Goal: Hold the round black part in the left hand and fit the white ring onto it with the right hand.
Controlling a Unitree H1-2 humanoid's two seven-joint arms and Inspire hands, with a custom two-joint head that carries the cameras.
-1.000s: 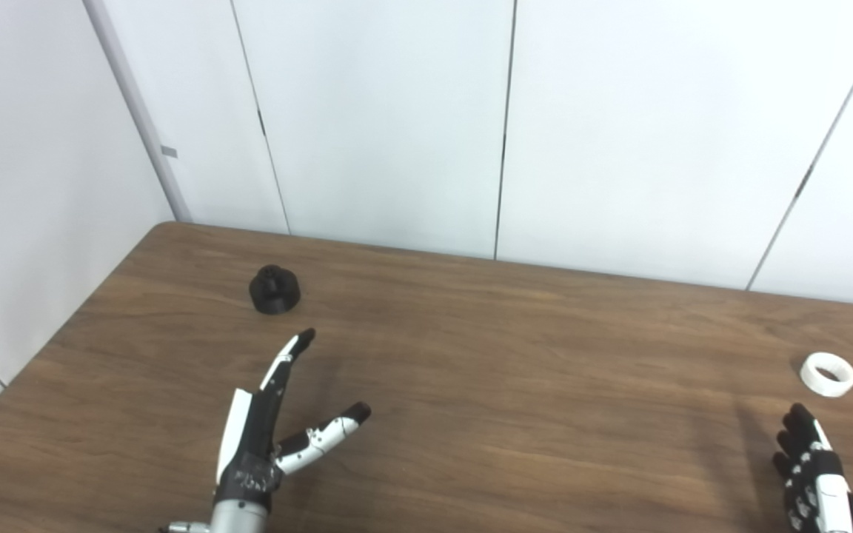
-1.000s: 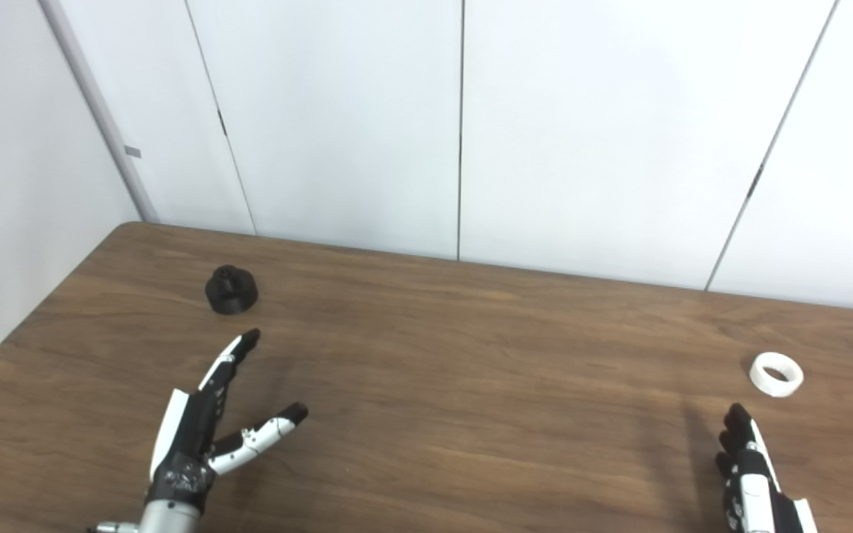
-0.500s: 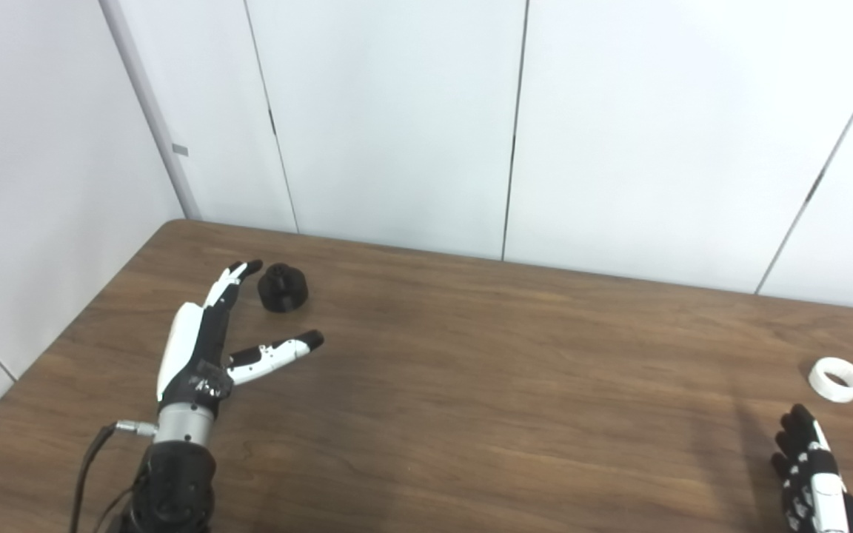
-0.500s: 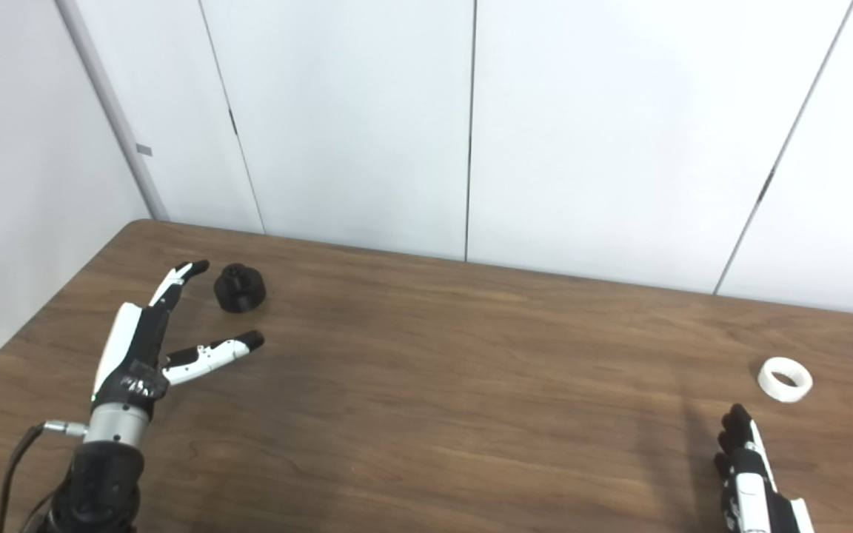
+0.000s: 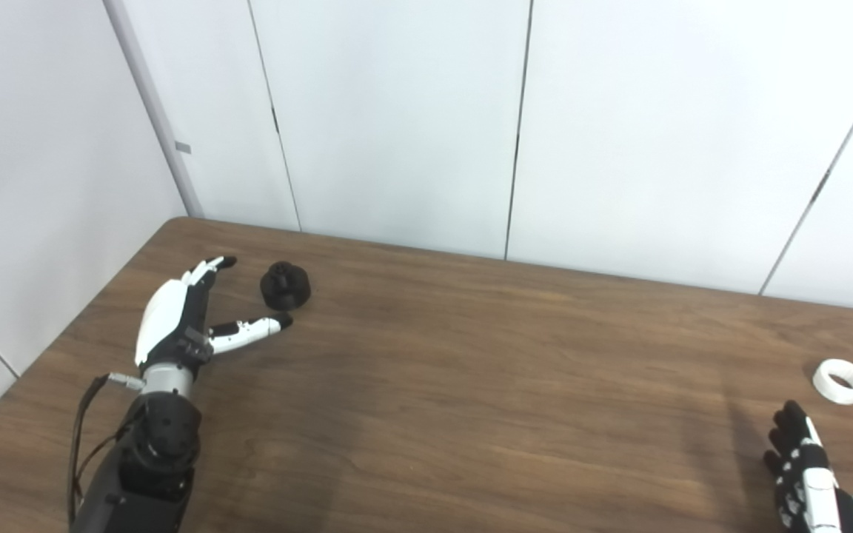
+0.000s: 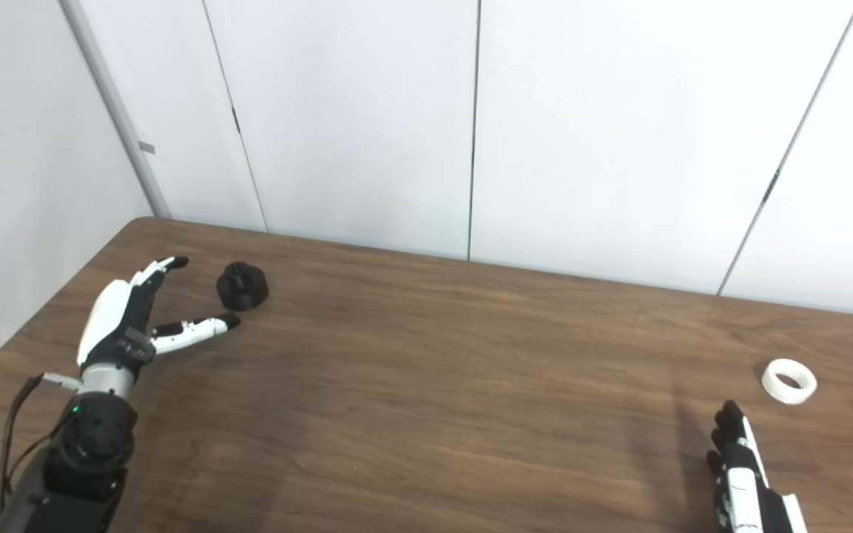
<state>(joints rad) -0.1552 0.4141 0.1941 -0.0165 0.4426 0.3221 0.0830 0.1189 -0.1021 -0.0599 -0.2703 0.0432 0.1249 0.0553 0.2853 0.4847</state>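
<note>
The round black part point(image 5: 286, 285) sits on the wooden table point(image 5: 471, 355) near its far left corner. My left hand point(image 5: 186, 314) is open just left of the part, fingers reaching past its left side and the thumb tip close below it; I see no firm contact. The white ring point(image 5: 841, 380) lies flat at the far right of the table. My right hand point(image 5: 804, 474) rests low at the bottom right, fingers extended toward the ring, a short way short of it, holding nothing.
White wall panels point(image 5: 515, 126) rise behind the table's back edge and along its left side. A black cable point(image 5: 82, 414) hangs from my left wrist. Bare brown tabletop stretches between the two hands.
My left hand has shifted left and settled beside the black part, its thumb now drawn in close under it. The right hand has barely moved. The view has drifted slightly.
</note>
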